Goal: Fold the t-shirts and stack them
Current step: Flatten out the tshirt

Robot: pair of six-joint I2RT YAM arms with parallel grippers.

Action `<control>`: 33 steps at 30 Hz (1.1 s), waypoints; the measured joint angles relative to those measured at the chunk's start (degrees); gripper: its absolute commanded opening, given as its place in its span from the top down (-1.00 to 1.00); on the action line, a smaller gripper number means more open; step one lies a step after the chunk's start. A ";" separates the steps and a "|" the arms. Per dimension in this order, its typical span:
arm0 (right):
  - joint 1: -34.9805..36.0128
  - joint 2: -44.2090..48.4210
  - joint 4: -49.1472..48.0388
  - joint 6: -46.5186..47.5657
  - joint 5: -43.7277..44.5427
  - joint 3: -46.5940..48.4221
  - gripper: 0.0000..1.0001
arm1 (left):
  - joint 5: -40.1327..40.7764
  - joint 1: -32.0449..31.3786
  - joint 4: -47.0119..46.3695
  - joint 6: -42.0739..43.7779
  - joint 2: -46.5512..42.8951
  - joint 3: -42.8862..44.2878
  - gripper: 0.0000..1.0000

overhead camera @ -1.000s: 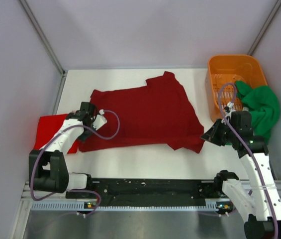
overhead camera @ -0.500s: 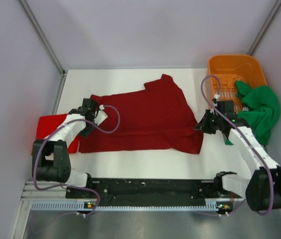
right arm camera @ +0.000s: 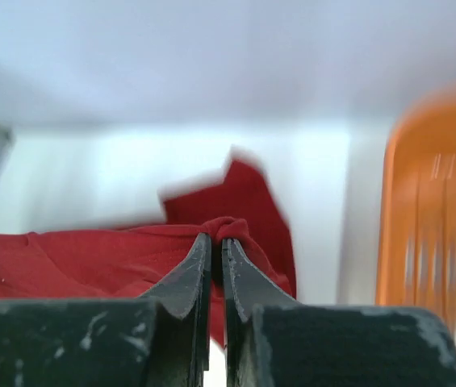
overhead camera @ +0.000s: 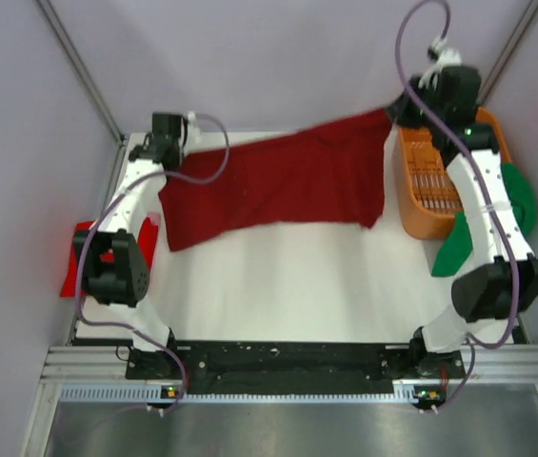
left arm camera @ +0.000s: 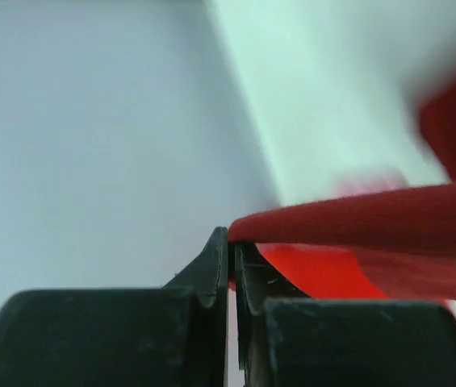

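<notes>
Nearest on the left, the bright red t-shirt (overhead camera: 76, 259) lies at the edge of the white tabletop (overhead camera: 278, 286). On the right, the green t-shirt (overhead camera: 459, 249) hangs beside the orange basket (overhead camera: 419, 195). Beyond them, the dark maroon t-shirt (overhead camera: 278, 186) is stretched across the far half of the tabletop. Its long axis runs left to right, its top edge climbs toward the right, and the cloth hangs toward the near side. The left jaws are closed on its far-left corner, and the right jaws are pinched shut on a bunched fold at its far-right corner, above the basket's far end. Half a second earlier the maroon t-shirt was already held partly raised mid-table with both arms low at its sides; both arms have since reached up and toward the back wall, pulling it taut.
</notes>
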State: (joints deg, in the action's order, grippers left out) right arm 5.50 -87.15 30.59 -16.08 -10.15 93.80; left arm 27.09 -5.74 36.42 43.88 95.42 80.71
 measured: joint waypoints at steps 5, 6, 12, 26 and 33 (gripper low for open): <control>-2.29 -16.63 -1.38 1.29 -0.37 40.65 1.00 | 2.58 -0.28 -11.47 6.60 14.27 40.39 1.00; -2.89 -18.27 -1.88 1.49 -0.44 45.64 1.00 | 2.47 -0.39 -14.45 8.11 15.17 45.11 1.00; -6.05 -15.45 -6.45 4.61 -1.05 48.74 1.00 | 0.37 -1.29 -34.69 17.92 11.61 48.96 1.00; -2.01 27.47 2.23 11.98 -3.43 -15.50 1.00 | -11.76 -0.79 -14.97 17.44 -10.69 0.72 1.00; 2.45 38.91 11.52 2.78 -6.03 -37.81 1.00 | -12.57 0.85 -2.84 14.56 -17.57 -21.94 1.00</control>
State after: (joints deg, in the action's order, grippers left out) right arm 7.94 -48.25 42.11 -13.30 -16.19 55.99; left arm 14.52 -4.89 33.58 58.43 77.84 58.76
